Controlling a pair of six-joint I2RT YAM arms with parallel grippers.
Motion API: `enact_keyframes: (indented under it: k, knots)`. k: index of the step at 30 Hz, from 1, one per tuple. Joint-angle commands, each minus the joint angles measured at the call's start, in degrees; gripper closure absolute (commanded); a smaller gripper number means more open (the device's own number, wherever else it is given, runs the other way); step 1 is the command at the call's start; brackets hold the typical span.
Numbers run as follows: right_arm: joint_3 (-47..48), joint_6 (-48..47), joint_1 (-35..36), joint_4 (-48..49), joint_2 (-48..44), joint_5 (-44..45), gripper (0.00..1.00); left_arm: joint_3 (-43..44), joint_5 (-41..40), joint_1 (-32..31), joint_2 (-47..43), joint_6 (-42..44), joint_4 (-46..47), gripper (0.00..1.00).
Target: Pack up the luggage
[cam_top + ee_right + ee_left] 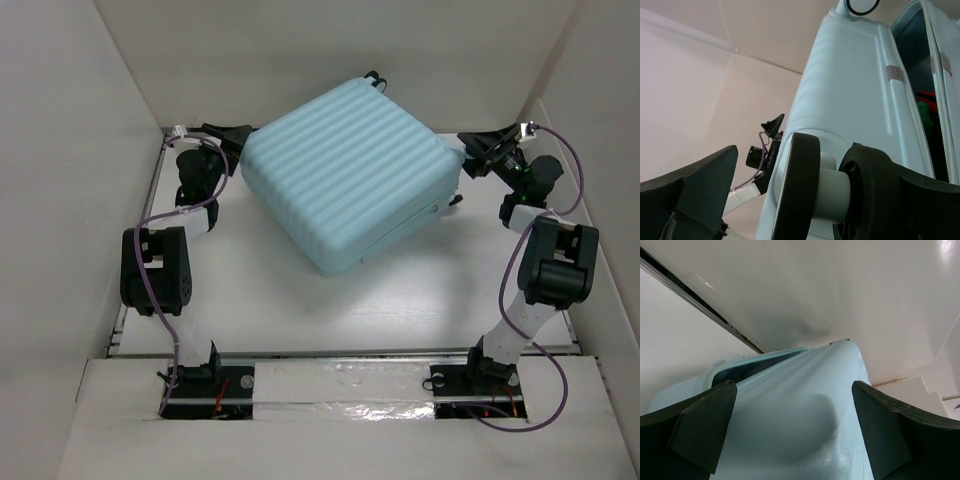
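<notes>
Across the white table (pixel 330 310), boxed in by pale walls (pixel 90 90), the aqua hard-shell luggage (pixel 345 170) lies flat in the upper centre of the overhead frame, turned cornerwise, its ribbed lid folded down over the base. Packing looks mostly done: the right wrist view shows red and green contents (pixel 927 107) inside a gaping seam, so what seems left is pressing the halves together and running the zipper (pixel 927 145). Left gripper (pixel 238 138) sits at the case's upper-left corner, fingers (pixel 705 425) spread wide astride the shell, grasping nothing. Right gripper (pixel 468 152) is at the right-hand corner, likewise released, with a black-and-white spinner wheel (pixel 800 185) between its fingers; that wheel could foul a push there. Purple cables (pixel 165 215) loop off both arms.
</notes>
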Motion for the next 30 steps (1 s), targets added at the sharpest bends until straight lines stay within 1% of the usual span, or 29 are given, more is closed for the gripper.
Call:
enact_keyframes:
  k: [1,4,5,7,8,10,11,12,13,14,15,16,17,19,22,23,25,29,30]
  knots:
    - [1.73,-1.69,-0.10,29.28,-7.23,0.21,0.00,3.25,6.11,-3.43,-3.03,-2.80,7.28,0.01]
    - [1.20,-1.43,-1.23,31.39,-8.11,-0.05,0.00,4.91,7.00,-3.97,-3.21,-3.25,8.17,0.01]
    - [1.20,-1.43,-1.24,33.13,-8.46,-0.14,0.00,5.61,7.00,-4.58,-3.21,-2.20,7.65,0.01]
    - [1.03,-2.56,-1.77,32.46,-10.30,-0.31,0.00,7.73,6.56,-5.28,-3.21,-1.05,7.03,0.01]
    - [0.68,-4.05,-1.77,28.62,-11.18,0.03,0.00,8.17,5.95,-5.89,-3.21,-0.61,7.03,0.01]
    - [-0.46,-11.59,-2.47,22.20,-13.11,0.65,0.00,9.66,5.59,-6.51,-2.42,0.44,7.38,0.01]
    - [-1.25,-14.93,-2.99,13.81,-14.86,1.43,0.00,10.27,5.59,-6.51,-1.90,0.71,7.12,0.01]
    - [-1.52,-21.84,-3.00,8.77,-15.49,2.05,0.00,11.58,5.59,-6.51,-0.59,1.06,6.77,0.01]
    - [-1.52,-24.95,-3.00,4.37,-15.93,2.84,0.00,11.95,5.85,-6.51,0.21,1.06,6.41,0.01]
    - [-1.35,-27.68,-3.00,-2.38,-15.76,4.41,0.00,12.38,5.85,-6.51,0.83,1.06,5.98,0.01]
    - [-1.26,-30.66,-3.00,-4.36,-15.33,4.87,0.00,13.78,5.85,-6.51,2.40,2.28,5.36,0.01]
    - [-1.17,-31.39,-3.00,-5.86,-14.80,5.48,0.00,14.75,5.94,-6.51,3.46,2.99,4.14,0.01]
    - [-1.17,-31.66,-3.00,-6.48,-14.01,6.09,0.00,15.72,6.03,-6.51,4.34,3.60,1.86,0.01]
    - [-0.39,-30.96,-2.48,-5.52,-11.55,6.10,0.00,17.48,6.38,-6.51,6.28,5.18,0.79,0.01]
    - [3.30,-31.22,-2.47,-7.53,-7.95,4.96,0.00,16.78,5.77,-5.81,6.11,5.19,0.34,0.01]
    - [3.92,-31.31,-2.47,-8.76,-7.33,5.48,0.00,17.13,5.16,-5.29,6.02,5.97,-1.13,0.01]
    - [5.50,-32.19,-1.95,-10.09,-6.10,5.83,0.00,19.67,5.06,-4.58,6.54,7.47,-3.60,0.01]
    - [5.34,-35.26,-1.94,-14.82,-6.97,6.97,0.00,21.79,1.74,-3.35,6.81,11.69,-10.10,0.01]
    - [5.07,-36.83,-2.64,-16.14,-7.58,8.55,0.00,21.97,1.11,-2.74,7.07,12.91,-10.98,0.01]
